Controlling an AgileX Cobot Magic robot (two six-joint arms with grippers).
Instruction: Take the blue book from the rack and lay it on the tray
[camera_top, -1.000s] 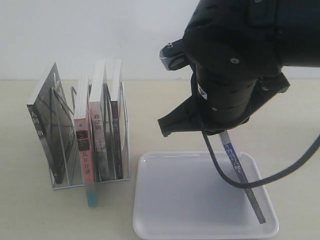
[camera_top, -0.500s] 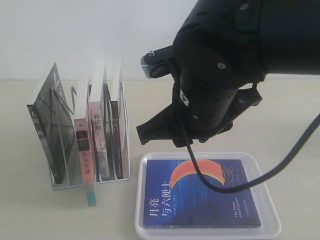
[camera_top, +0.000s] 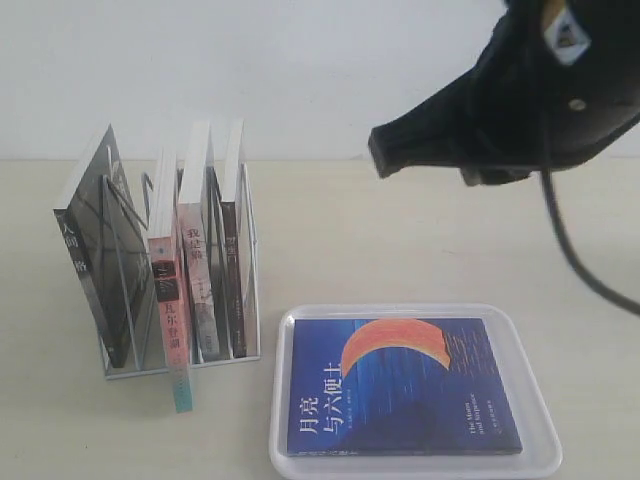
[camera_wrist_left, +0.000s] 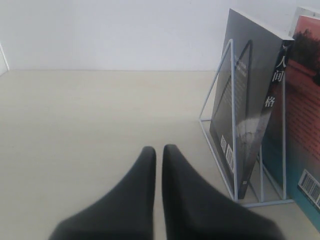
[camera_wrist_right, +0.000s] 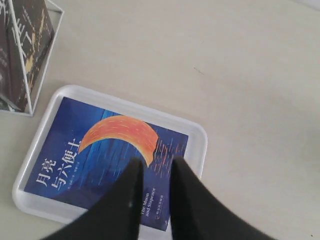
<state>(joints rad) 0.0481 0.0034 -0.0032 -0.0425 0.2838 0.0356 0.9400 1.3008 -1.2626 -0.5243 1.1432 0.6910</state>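
Note:
The blue book (camera_top: 400, 385) lies flat, cover up, inside the white tray (camera_top: 545, 420), with its orange crescent and white title showing. From the right wrist view, the blue book (camera_wrist_right: 100, 150) fills the tray (camera_wrist_right: 197, 135). My right gripper (camera_wrist_right: 156, 162) hangs well above it, nearly shut, with nothing between its fingers. In the exterior view, the right gripper (camera_top: 385, 150) is high at the upper right. The white wire rack (camera_top: 250, 250) stands left of the tray. My left gripper (camera_wrist_left: 159, 149) is shut and empty over bare table beside the rack (camera_wrist_left: 232, 100).
The rack holds a leaning black-grey book (camera_top: 95, 260), a pink-red-spined book with a teal bottom (camera_top: 172, 320) and two more upright books (camera_top: 215, 270). A white wall runs behind the beige table (camera_top: 400, 240). A black cable (camera_top: 570, 240) hangs from the right arm.
One second ago the right gripper held the blue book on edge over the tray. It laid the book flat, let go, and has risen up and to the right.

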